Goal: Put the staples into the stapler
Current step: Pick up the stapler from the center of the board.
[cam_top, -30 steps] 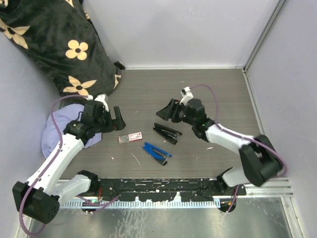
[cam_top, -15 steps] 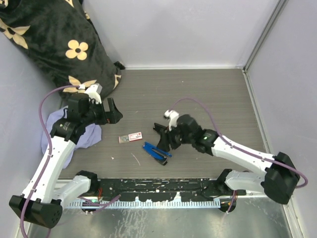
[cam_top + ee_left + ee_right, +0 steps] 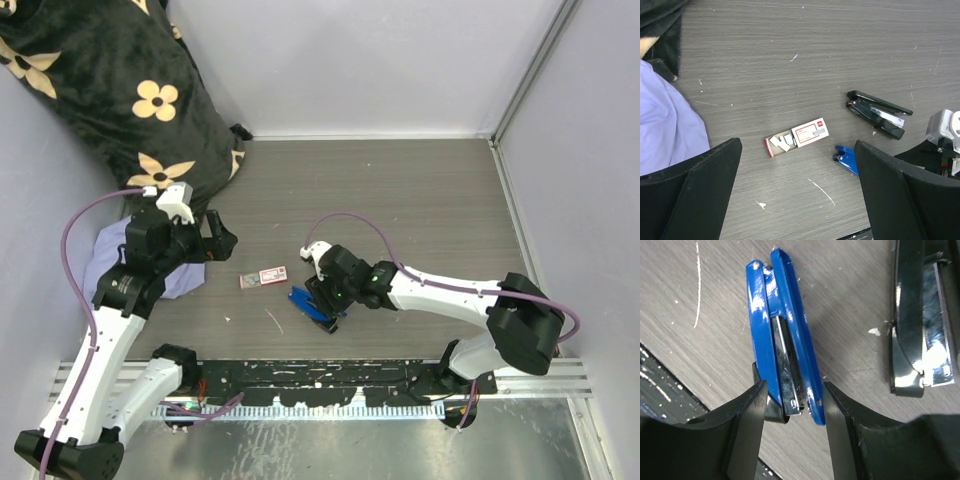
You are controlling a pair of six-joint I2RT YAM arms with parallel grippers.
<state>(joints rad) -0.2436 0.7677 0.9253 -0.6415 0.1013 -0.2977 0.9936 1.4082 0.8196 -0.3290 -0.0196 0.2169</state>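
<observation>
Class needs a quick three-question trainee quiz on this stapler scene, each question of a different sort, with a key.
1. Multiple choice: the fingers of the right gripper stand on either side of which thing? A) the black stapler B) the blue stapler C) the purple cloth
2. True or false: the staples box lies on the table slid partly open, with staples showing.
3. Fill in: the left gripper hangs above the table with its jaws ____ and nothing between them.

Key: 1 B; 2 true; 3 open.
</observation>
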